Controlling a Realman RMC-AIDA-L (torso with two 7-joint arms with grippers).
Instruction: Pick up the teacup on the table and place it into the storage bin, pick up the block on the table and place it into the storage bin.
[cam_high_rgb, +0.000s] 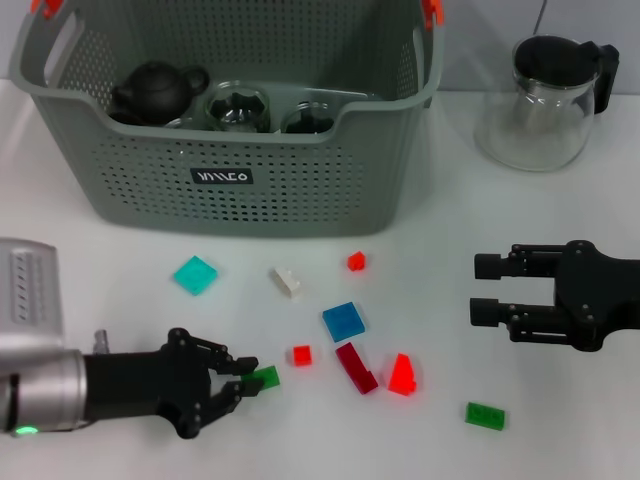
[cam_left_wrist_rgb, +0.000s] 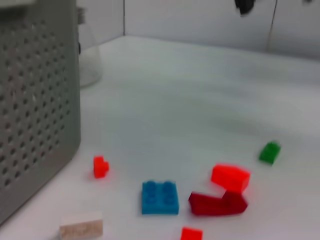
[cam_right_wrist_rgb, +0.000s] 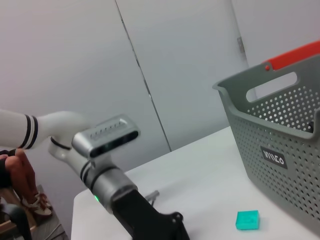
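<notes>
The grey perforated storage bin (cam_high_rgb: 300, 190) stands at the back of the table; inside it are a black teapot (cam_high_rgb: 155, 90) and two glass teacups (cam_high_rgb: 237, 105). No teacup shows on the table itself. Low at the front left, my left gripper (cam_high_rgb: 248, 378) is shut on the edge of a small green block (cam_high_rgb: 268, 378) that rests on the table. At mid right my right gripper (cam_high_rgb: 477, 289) hovers open and holds nothing. The left wrist view looks past the bin wall (cam_left_wrist_rgb: 35, 100) at the loose blocks.
Loose blocks lie between the grippers: teal (cam_high_rgb: 195, 274), white (cam_high_rgb: 287, 282), blue (cam_high_rgb: 343, 321), dark red (cam_high_rgb: 356, 367), several small red ones (cam_high_rgb: 402, 375) and another green one (cam_high_rgb: 485, 416). A glass pitcher with a black lid (cam_high_rgb: 540, 110) stands at the back right.
</notes>
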